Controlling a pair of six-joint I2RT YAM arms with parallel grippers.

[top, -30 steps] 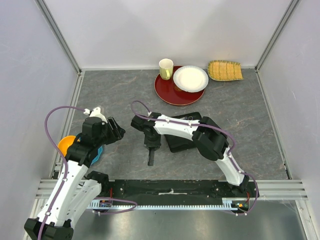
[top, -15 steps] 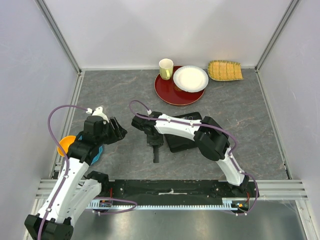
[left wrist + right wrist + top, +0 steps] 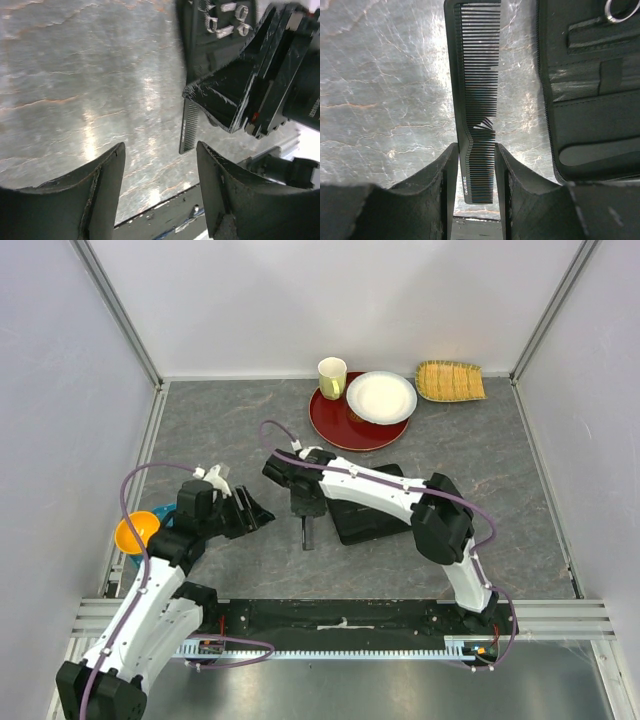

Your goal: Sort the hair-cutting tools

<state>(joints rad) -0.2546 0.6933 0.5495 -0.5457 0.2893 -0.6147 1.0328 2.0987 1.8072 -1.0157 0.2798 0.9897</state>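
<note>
comb (image 3: 477,100): black plastic, smooth, faint sheen | case (image 3: 590,100): black, leather-like, matt, stitched edge | scissors (image 3: 226,32): silver metal, shiny | table (image 3: 385,100): grey marbled stone-look, glossy, glare patches | basket (image 3: 450,381): woven, straw-coloured, rough | tray (image 3: 340,430): red, glossy

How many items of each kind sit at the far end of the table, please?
Cup: 1
White plate: 1
Red round tray: 1
Woven basket: 1
Total: 4
</note>
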